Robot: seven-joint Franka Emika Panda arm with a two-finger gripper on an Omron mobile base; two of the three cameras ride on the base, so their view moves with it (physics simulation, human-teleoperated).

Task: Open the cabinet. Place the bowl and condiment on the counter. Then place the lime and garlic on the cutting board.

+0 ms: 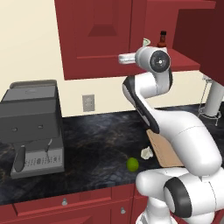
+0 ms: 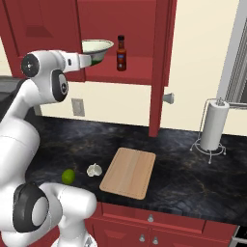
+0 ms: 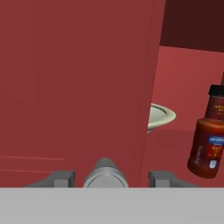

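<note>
Dark red panelled wall cabinet [image 2: 43,29], right door swung open, as the gripper [image 3: 105,177] brackets a round silver knob [image 3: 105,171] on its left door.
Fingers apart, not yet clamped: a loose pinch could slip off. Cream-white shallow bowl [image 2: 99,47] and reddish-brown condiment bottle [image 2: 121,53] sit shelved inside.

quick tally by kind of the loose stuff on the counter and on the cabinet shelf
Fruit and veg: 2, lime and garlic
Tableware: 1, bowl
Bottles: 1, condiment
Boards: 1, cutting board
Appliances: 1, coffee machine
Holders: 1, paper towel holder
Total: 7
</note>
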